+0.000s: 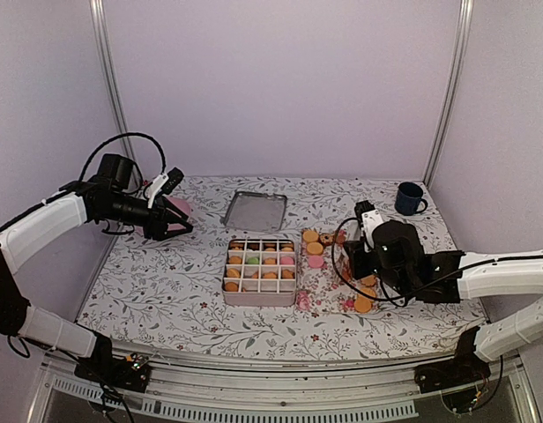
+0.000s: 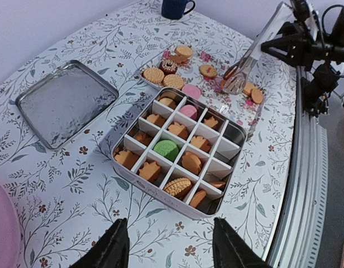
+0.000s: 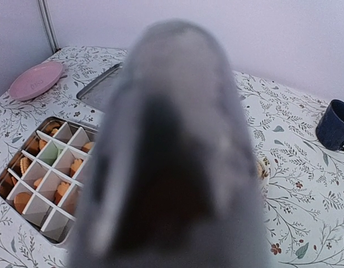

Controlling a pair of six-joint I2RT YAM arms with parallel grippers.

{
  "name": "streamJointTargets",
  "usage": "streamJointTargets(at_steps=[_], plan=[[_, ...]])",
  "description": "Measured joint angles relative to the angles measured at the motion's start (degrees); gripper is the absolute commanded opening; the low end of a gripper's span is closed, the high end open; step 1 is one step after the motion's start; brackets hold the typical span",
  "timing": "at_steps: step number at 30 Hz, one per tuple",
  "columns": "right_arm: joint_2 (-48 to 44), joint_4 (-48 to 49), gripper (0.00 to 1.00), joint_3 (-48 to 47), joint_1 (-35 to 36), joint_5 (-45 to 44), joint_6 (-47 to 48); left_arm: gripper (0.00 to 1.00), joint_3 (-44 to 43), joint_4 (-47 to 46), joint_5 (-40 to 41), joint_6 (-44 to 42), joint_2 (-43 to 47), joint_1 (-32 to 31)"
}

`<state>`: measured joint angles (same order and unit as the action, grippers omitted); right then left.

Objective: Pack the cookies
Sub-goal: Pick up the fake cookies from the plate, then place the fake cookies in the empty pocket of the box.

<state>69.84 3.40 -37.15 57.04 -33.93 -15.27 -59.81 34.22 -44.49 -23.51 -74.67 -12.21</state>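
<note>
Cookies (image 2: 177, 187): small biscuits, mostly golden-orange, with one green and a few pink, in two groups.
- Group one: sorted into the compartments of a rectangular divided tin (image 2: 234, 133) at the middle of the floral table (image 1: 148, 291). Most compartments are filled and a couple along the front edge, toward the right, look bare.
- Group two: loose on a clear tray (image 2: 191, 70) just right of the tin.

Left claw (image 2: 169, 248): spread, nothing between its fingers, raised above the table to the left of the tin, near the pink plate (image 1: 179, 207).

Right claw (image 1: 358, 257): pinching a pair of tongs (image 2: 251, 53). The tongs slant down, with their tips just above the loose cookies at the tray's right end. They blur out most of the right wrist view.

Tin lid (image 2: 66, 100): lying flat beyond the tin.

Dark blue mug (image 1: 410, 198): far right corner, upright.
</note>
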Motion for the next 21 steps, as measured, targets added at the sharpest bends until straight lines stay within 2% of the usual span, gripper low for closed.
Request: streamJointTargets(at_steps=[8, 15, 21], plan=[[1.7, 0.0, 0.24, -10.1, 6.9, -0.6, 3.6, 0.51, 0.0, 0.0, 0.0, 0.0, 0.0, 0.0], [11.0, 1.6, 0.24, -17.5, 12.7, 0.8, 4.6, 0.51, 0.0, 0.0, 0.2, 0.0, 0.0, 0.0], [17.7, 2.8, 0.24, -20.8, 14.3, 3.5, 5.0, 0.51, 0.0, 0.2, 0.2, 0.0, 0.0, 0.0]])
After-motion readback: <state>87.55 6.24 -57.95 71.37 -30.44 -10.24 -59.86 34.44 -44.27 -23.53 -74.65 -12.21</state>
